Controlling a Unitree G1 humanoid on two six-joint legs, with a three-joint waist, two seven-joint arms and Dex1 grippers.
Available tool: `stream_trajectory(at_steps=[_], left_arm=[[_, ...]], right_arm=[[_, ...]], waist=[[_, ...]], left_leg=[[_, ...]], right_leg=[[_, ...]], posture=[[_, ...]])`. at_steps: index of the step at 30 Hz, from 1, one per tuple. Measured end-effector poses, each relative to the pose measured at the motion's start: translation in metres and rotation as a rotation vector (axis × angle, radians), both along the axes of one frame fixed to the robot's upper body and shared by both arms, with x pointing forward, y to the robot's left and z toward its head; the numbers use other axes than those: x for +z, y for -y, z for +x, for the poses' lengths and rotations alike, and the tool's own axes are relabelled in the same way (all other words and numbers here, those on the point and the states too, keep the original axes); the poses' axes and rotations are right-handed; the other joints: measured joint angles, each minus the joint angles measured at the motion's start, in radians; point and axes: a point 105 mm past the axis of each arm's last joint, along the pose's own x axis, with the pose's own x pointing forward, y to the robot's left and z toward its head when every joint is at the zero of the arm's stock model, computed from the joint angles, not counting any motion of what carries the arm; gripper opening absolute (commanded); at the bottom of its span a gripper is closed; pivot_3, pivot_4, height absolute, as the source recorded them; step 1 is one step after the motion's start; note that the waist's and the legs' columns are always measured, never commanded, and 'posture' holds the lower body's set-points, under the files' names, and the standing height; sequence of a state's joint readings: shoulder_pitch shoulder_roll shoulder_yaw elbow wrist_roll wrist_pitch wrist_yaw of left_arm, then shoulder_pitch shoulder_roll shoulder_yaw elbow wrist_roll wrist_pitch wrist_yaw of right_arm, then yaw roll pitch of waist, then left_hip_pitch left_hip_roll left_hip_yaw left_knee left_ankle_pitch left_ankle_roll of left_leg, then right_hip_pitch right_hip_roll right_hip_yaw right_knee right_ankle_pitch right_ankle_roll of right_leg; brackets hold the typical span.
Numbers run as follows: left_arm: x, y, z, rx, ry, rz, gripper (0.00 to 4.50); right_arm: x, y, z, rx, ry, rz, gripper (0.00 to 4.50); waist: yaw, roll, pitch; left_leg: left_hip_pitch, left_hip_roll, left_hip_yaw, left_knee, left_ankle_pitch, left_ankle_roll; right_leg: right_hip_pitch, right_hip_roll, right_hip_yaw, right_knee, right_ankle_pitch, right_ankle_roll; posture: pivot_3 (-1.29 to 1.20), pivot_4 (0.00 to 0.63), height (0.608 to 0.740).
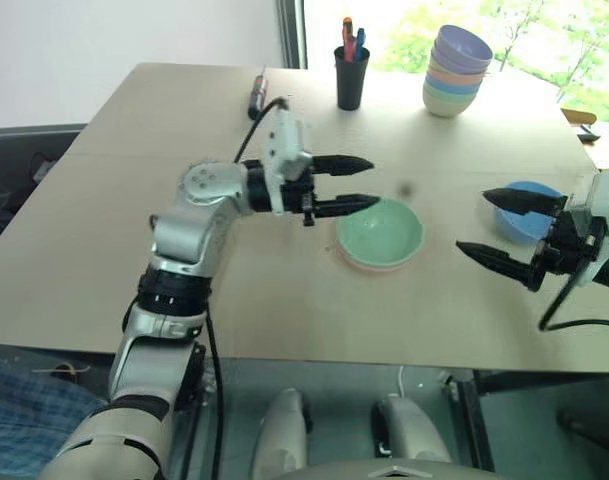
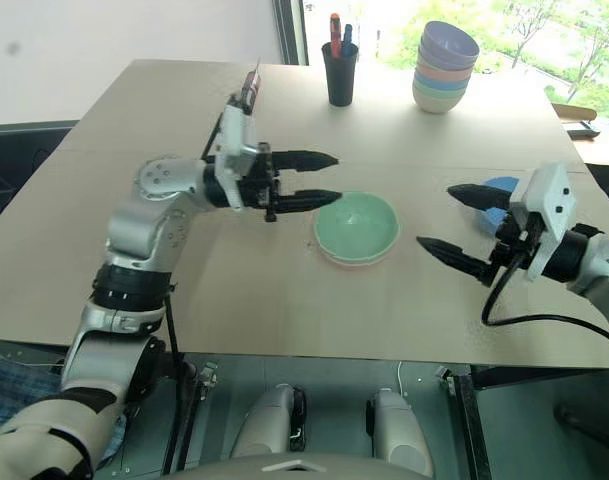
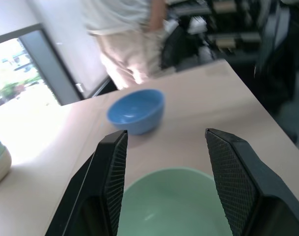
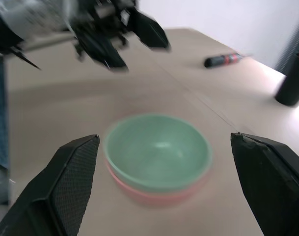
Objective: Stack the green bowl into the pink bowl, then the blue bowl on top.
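small pale pink plastic bowl (image 1: pixel 369 263) mostly hidden under mint-green plastic bowl (image 1: pixel 380 231), sky-blue plastic bowl (image 1: pixel 520 222) partly behind my right pincer (image 1: pixel 492 226), both my pincers spread and empty, left pincer (image 1: pixel 355 184) beside green bowl, beige tabletop (image 1: pixel 104 230), window behind

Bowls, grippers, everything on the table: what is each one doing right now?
green bowl: nested inside the pink one
pink bowl: underneath, upright
blue bowl: upright, alone
left gripper: open, empty
right gripper: open wide, empty
pile of pastel bowls: stacked
black cup: upright, holding pens
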State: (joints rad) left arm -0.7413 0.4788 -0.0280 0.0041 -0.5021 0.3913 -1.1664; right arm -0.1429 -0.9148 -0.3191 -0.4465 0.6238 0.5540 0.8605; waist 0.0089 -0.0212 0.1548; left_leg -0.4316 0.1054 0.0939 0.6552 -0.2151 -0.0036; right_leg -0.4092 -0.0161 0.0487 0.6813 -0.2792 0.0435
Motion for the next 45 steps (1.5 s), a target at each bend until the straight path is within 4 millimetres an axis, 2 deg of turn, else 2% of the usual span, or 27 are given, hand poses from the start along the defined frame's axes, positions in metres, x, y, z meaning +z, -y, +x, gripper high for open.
stream_trajectory(at_steps=[1, 7, 13, 17, 20, 23, 25, 28, 29, 30, 34, 37, 41, 45], left_arm=[[-0.001, -0.012, -0.005, 0.001, -0.067, -0.067, 2.64], [0.003, -0.038, -0.02, 0.014, -0.167, -0.224, 2.64], [0.006, -0.035, -0.031, -0.006, -0.126, -0.249, 2.64], [0.007, -0.034, -0.033, -0.001, -0.101, -0.255, 2.64], [0.005, -0.035, -0.035, 0.006, -0.096, -0.253, 2.67], [0.004, -0.033, -0.036, 0.012, -0.089, -0.246, 2.67], [0.004, -0.034, -0.037, 0.026, -0.079, -0.238, 2.67], [0.003, -0.033, -0.039, 0.038, -0.069, -0.238, 2.67], [0.002, -0.034, -0.039, 0.044, -0.071, -0.239, 2.67], [0.001, -0.034, -0.039, 0.048, -0.075, -0.239, 2.67], [0.001, -0.034, -0.04, 0.063, -0.073, -0.24, 2.67], [0.0, -0.036, -0.04, 0.071, -0.071, -0.228, 2.67], [-0.001, -0.042, -0.039, 0.101, -0.052, -0.205, 2.67], [-0.004, -0.057, -0.034, 0.169, -0.054, -0.204, 2.67]], right_arm=[[-0.008, 0.012, 0.012, -0.071, -0.016, -0.05, 4.5], [-0.033, 0.052, 0.048, -0.255, -0.07, -0.268, 4.5], [-0.064, 0.084, 0.077, -0.316, -0.165, -0.423, 4.5], [-0.082, 0.096, 0.091, -0.324, -0.23, -0.478, 4.5], [-0.088, 0.101, 0.1, -0.323, -0.259, -0.501, 3.66], [-0.09, 0.105, 0.103, -0.305, -0.273, -0.538, 2.5], [-0.092, 0.104, 0.103, -0.284, -0.277, -0.542, 1.82], [-0.095, 0.103, 0.103, -0.263, -0.278, -0.547, 0.33], [-0.09, 0.102, 0.105, -0.26, -0.251, -0.552, 0.11], [-0.084, 0.101, 0.108, -0.261, -0.233, -0.556, 0.11], [-0.086, 0.102, 0.108, -0.261, -0.232, -0.566, 0.11], [-0.081, 0.092, 0.109, -0.231, -0.212, -0.552, 0.11], [-0.058, 0.052, 0.11, -0.11, -0.112, -0.547, 0.11], [-0.024, -0.007, 0.101, 0.045, 0.041, -0.511, 0.11]], waist=[[0.001, 0.0, 0.0], [-0.001, 0.0, 0.0], [0.002, 0.0, 0.0], [-0.002, 0.0, 0.0], [-0.01, 0.0, 0.0], [-0.013, 0.0, 0.0], [-0.016, 0.0, 0.0], [-0.018, 0.0, 0.0], [-0.019, 0.001, 0.0], [-0.021, 0.0, -0.001], [-0.02, -0.001, -0.002], [-0.024, -0.001, -0.001], [-0.029, 0.003, 0.001], [-0.025, 0.003, 0.001]], left_leg=[[0.0, 0.0, 0.0, 0.0, 0.0, 0.0], [0.001, 0.0, 0.001, 0.0, 0.0, 0.0], [0.0, 0.0, 0.001, 0.0, 0.0, 0.0], [0.0, 0.0, 0.002, 0.0, 0.001, -0.002], [0.001, 0.0, 0.002, 0.0, 0.002, -0.003], [0.001, 0.0, 0.002, 0.0, 0.002, -0.003], [0.001, 0.0, 0.002, 0.0, 0.002, -0.003], [0.001, 0.0, 0.002, 0.0, 0.002, -0.003], [0.002, 0.0, 0.002, 0.0, 0.002, -0.003], [0.003, 0.0, 0.002, 0.0, 0.002, -0.003], [0.002, 0.0, 0.001, 0.0, 0.002, -0.003], [0.002, 0.0, 0.002, 0.0, 0.002, -0.003], [0.002, 0.0, 0.004, -0.002, 0.003, -0.004], [0.001, 0.001, 0.004, -0.002, 0.003, -0.004]], right_leg=[[0.0, 0.0, -0.001, 0.0, 0.0, 0.0], [0.0, 0.0, 0.0, 0.001, 0.0, 0.0], [0.0, 0.0, 0.0, 0.0, 0.0, 0.0], [0.0, 0.0, 0.001, -0.001, 0.0, 0.0], [0.0, 0.0, 0.001, -0.001, 0.0, 0.0], [0.0, 0.0, 0.001, -0.001, 0.0, 0.0], [0.0, 0.0, 0.001, -0.001, 0.0, 0.0], [0.001, -0.001, 0.001, -0.001, 0.0, 0.0], [0.001, -0.001, 0.001, 0.0, 0.0, 0.0], [0.002, 0.0, 0.001, 0.0, 0.0, 0.0], [0.002, -0.001, 0.0, -0.001, 0.0, 0.0], [0.001, 0.0, 0.001, 0.0, 0.0, 0.0], [-0.001, 0.0, 0.003, 0.002, 0.0, 0.0], [-0.002, 0.0, 0.003, 0.001, 0.0, 0.0]], posture=[[0.0, 0.15, 0.74], [0.0, 0.15, 0.74], [0.0, 0.15, 0.74], [0.0, 0.15, 0.74], [0.0, 0.15, 0.74], [0.0, 0.15, 0.74], [0.0, 0.15, 0.74], [0.0, 0.15, 0.74], [0.0, 0.15, 0.74], [0.0, 0.15, 0.74], [0.0, 0.15, 0.74], [0.0, 0.15, 0.74], [0.0, 0.15, 0.74], [0.0, 0.15, 0.74]])
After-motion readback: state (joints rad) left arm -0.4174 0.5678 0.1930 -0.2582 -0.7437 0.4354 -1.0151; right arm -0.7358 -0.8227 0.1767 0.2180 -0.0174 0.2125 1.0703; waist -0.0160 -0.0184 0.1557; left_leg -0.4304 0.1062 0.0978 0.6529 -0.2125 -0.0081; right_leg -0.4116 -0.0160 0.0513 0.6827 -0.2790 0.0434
